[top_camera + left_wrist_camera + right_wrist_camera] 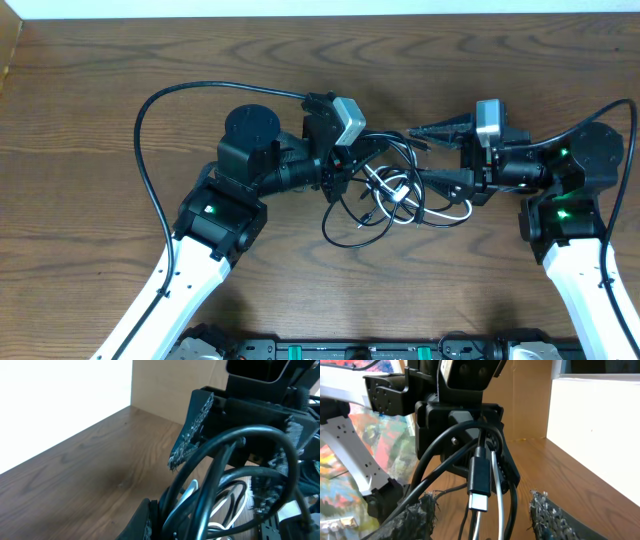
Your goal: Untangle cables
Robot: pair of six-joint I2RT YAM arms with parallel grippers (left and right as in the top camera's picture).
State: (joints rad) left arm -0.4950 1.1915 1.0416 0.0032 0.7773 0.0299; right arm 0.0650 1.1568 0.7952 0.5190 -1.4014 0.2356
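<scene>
Along the left edge of the desk (pixel 80 70) a wide stretch of bare wood is seen, crossed only by the thick arm cable (pixel 150 190) that loops up from the left arm towards the far edge. The near left corner is taken up by the left arm itself.

Near the desk's middle, the left gripper (pixel 348 172) is found with its jaws closed on a bunch of the cables (pixel 385 195). The tangle is spread from there towards the right, at the middle of the desk, well apart from every edge. Its black loops sag towards the near edge, and a white cable (pixel 445 215) curves out at its right side. In the right wrist view a black plug (pixel 479 477) with a metal tip is seen hanging below the left gripper, clear of the wood.

Right of the tangle, the right gripper (pixel 415 153) is held with its jaws spread wide, the strands lying between its rough pads (pixel 420 517) without being touched. Bare wood is left along the far edge and in the far right corner.
</scene>
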